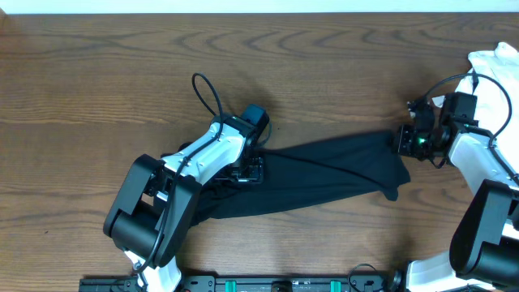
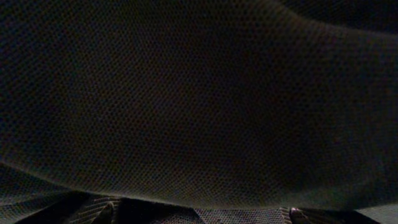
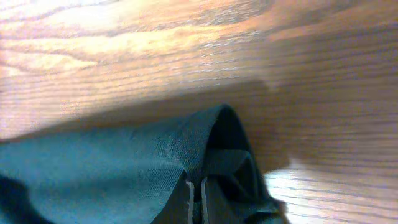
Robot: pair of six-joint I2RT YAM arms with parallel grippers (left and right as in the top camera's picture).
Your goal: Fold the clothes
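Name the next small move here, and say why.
Probably close the left gripper on the cloth beneath it. The right gripper is shut on one end of the shirt, which lies bunched in a long strip on the table; the left one hangs open with black fabric filling its view. With both ends held, the shirt could be pulled flat.

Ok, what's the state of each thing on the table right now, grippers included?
black T-shirt: not folded, bunched into a long band lying between the two grippers.
right gripper: shut on the shirt's right end.
left gripper: open, shirt fabric draped across it.
white garment: bunched at the table's right edge, partly out of frame.
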